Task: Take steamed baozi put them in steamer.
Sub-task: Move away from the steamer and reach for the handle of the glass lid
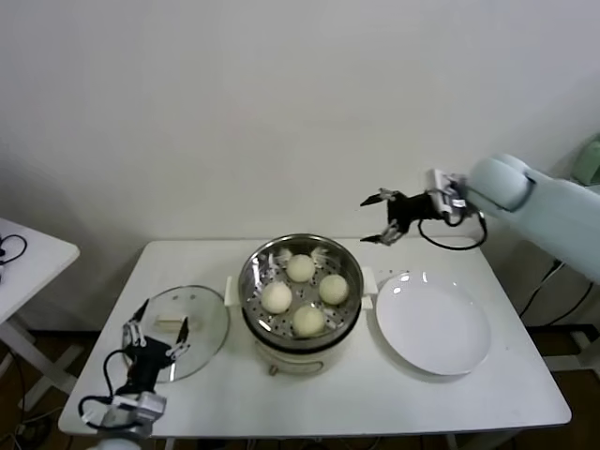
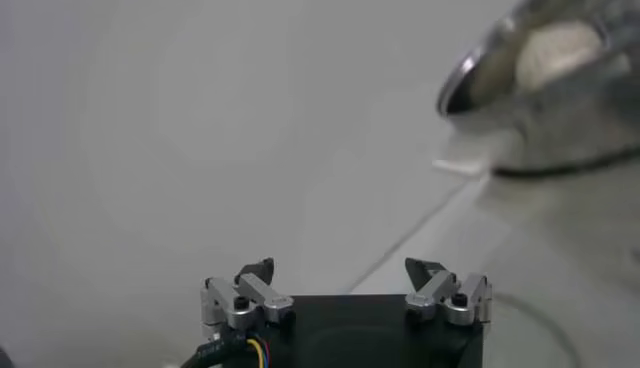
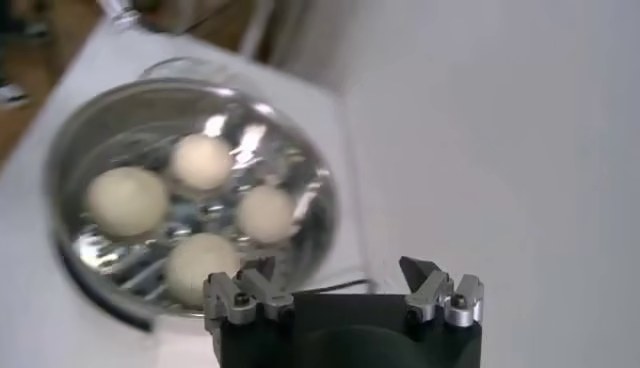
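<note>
Sitting together in the steamer (image 1: 251, 281) are all four baozi (image 1: 300, 268), spread over its perforated floor with small gaps between them: one toward the wall, one toward the robot, one on each side. The steamer stands mid-tabletop (image 1: 469, 394) on its white pot base. Just beside it on the robot's right lies the plate (image 1: 433, 325), bare, with no bun left on it. On the robot's left the glass lid (image 1: 202, 323) lies flat on the tabletop, close to the steamer but not on it.

The right claw (image 1: 383, 218) hangs in the air above the far edge of the tabletop, behind the gap between steamer and plate, well clear of both. Its jaws stand wide apart and hold nothing; the right wrist view looks down past them into the steamer and shows the four buns. The left claw (image 1: 156, 331) is low at the near left of the tabletop, over the lid's near edge, jaws likewise spread wide and empty.

Judging by this, the loading looks finished: every bun visible is in the steamer and no other is in sight on plate or tabletop. Nothing of the stated task appears left, unless the arms are to retreat; the lid is no part of it.
</note>
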`<act>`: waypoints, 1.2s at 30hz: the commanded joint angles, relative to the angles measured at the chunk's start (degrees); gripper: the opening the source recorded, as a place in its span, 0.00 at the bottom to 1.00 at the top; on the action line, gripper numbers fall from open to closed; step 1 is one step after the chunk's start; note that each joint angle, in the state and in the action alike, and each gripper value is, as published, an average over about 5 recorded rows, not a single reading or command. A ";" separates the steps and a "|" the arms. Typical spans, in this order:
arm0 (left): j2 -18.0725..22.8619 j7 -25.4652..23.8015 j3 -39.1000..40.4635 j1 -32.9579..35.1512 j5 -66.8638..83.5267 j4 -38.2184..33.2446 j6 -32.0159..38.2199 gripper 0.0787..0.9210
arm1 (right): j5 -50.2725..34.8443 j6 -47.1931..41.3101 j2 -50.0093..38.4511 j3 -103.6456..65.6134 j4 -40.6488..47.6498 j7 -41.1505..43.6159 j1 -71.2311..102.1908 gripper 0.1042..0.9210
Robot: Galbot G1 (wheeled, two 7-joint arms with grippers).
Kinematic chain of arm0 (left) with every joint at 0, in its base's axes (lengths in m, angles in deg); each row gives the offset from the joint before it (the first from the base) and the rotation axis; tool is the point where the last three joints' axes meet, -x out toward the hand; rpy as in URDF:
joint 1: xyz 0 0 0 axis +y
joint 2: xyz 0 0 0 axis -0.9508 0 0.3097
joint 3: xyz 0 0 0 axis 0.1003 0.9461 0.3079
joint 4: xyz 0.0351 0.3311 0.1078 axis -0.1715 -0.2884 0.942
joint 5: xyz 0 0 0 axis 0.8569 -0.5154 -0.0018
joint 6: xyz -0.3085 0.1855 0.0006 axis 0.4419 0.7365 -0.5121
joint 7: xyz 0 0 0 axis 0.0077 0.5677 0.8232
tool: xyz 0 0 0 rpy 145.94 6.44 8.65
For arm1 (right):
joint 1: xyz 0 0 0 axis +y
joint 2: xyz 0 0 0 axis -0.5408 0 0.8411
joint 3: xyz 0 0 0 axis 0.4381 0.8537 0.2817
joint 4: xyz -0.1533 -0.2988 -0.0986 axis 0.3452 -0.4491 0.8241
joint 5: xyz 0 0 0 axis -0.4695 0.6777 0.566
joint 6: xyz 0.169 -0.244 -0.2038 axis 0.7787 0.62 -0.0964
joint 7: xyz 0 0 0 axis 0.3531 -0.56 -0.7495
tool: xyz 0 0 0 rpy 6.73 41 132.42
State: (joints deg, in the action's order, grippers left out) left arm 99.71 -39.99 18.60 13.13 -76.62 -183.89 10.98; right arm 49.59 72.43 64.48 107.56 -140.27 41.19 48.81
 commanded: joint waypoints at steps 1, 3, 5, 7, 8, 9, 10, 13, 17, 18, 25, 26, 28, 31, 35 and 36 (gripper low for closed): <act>0.64 2.04 1.04 0.74 -31.22 2.70 -0.95 0.88 | 2.48 8.40 -6.15 -52.30 -3.04 -15.07 47.08 0.88; 0.63 2.48 1.24 0.71 -33.22 4.10 -0.90 0.88 | 3.77 10.15 -2.46 -59.22 -2.07 -16.65 53.31 0.88; 0.63 2.83 1.11 0.61 -35.26 5.60 -0.66 0.88 | 4.56 11.29 1.17 -64.02 -1.54 -17.89 57.73 0.88; 0.76 3.17 0.82 0.51 -37.05 6.93 -0.53 0.88 | 5.06 11.85 4.38 -67.86 -1.36 -18.70 61.13 0.88; 0.94 3.33 0.66 0.49 -37.97 7.49 -0.55 0.88 | 5.27 12.10 6.04 -69.78 -1.33 -19.02 62.59 0.88; 1.19 3.48 0.52 0.48 -38.75 7.96 -0.59 0.88 | 5.38 12.25 7.54 -71.49 -1.30 -19.25 63.86 0.88; 1.44 3.57 0.48 0.48 -39.33 8.37 -0.67 0.88 | 5.42 12.31 8.87 -72.97 -1.26 -19.38 64.96 0.88; 2.19 3.53 0.57 0.14 -40.77 10.04 -1.18 0.88 | 5.22 12.16 12.14 -76.87 -1.14 -19.66 67.57 0.88; 2.10 3.23 1.55 -1.36 -39.66 13.30 -4.22 0.88 | 5.32 11.98 14.30 -79.48 -0.93 -19.64 70.56 0.88; 1.94 3.27 1.98 -1.82 -38.90 13.87 -5.65 0.88 | 5.51 12.01 14.66 -79.94 -0.87 -19.57 71.32 0.88; -0.02 4.02 5.88 -5.57 -34.67 15.91 -15.91 0.88 | 8.07 12.25 17.00 -82.60 -1.25 -19.10 75.50 0.88; -0.39 4.17 6.45 -6.15 -34.34 16.08 -17.09 0.88 | 8.39 12.25 17.29 -82.93 -1.41 -19.11 75.90 0.88; -1.12 4.64 7.54 -7.27 -33.42 16.18 -19.09 0.88 | 8.96 12.17 17.79 -83.58 -1.81 -19.20 76.72 0.88; -2.06 5.39 9.05 -8.85 -31.99 16.03 -21.38 0.88 | 9.93 12.08 18.52 -84.48 -2.22 -19.32 77.73 0.88; -3.18 5.84 10.81 -10.78 -31.22 16.62 -22.44 0.88 | 11.01 11.99 19.65 -85.42 -2.49 -19.58 78.57 0.88; -3.54 5.55 11.22 -11.19 -31.28 16.99 -22.66 0.88 | 11.23 11.96 19.89 -85.59 -2.58 -19.65 78.72 0.88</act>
State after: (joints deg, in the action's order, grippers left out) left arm 98.23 -35.00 25.81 6.17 -109.16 -169.17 -4.43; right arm 58.79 83.88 81.53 26.32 -142.41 22.34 122.28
